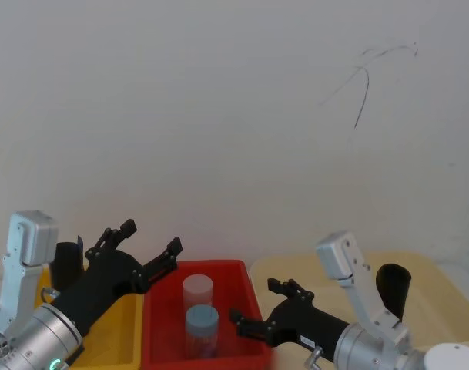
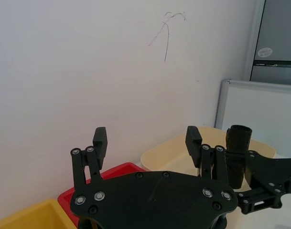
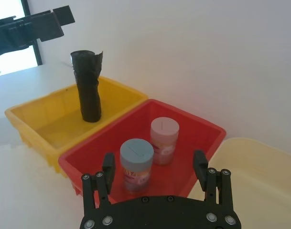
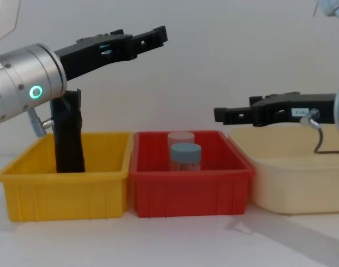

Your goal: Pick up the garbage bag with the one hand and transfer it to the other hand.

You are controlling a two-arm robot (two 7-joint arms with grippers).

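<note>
The garbage bag (image 4: 68, 133), a tall black crinkled roll, stands upright near the middle of the yellow bin (image 4: 63, 196); it also shows in the head view (image 1: 65, 264) and the right wrist view (image 3: 88, 86). My left gripper (image 4: 152, 36), on the silver arm with the green ring, hangs open well above the bins and past the bag, holding nothing (image 1: 151, 237) (image 2: 146, 138). My right gripper (image 4: 220, 115), with a white label and grey cable, is open and empty, level over the seam between the red and beige bins (image 1: 255, 301) (image 3: 154, 162).
The red bin (image 4: 191, 192) in the middle holds a blue-lidded jar (image 4: 186, 158) and a pale-lidded jar (image 4: 181, 137). A beige tub (image 4: 297, 183) sits on the right, with another black roll (image 1: 393, 287) upright in it. A white wall is close behind.
</note>
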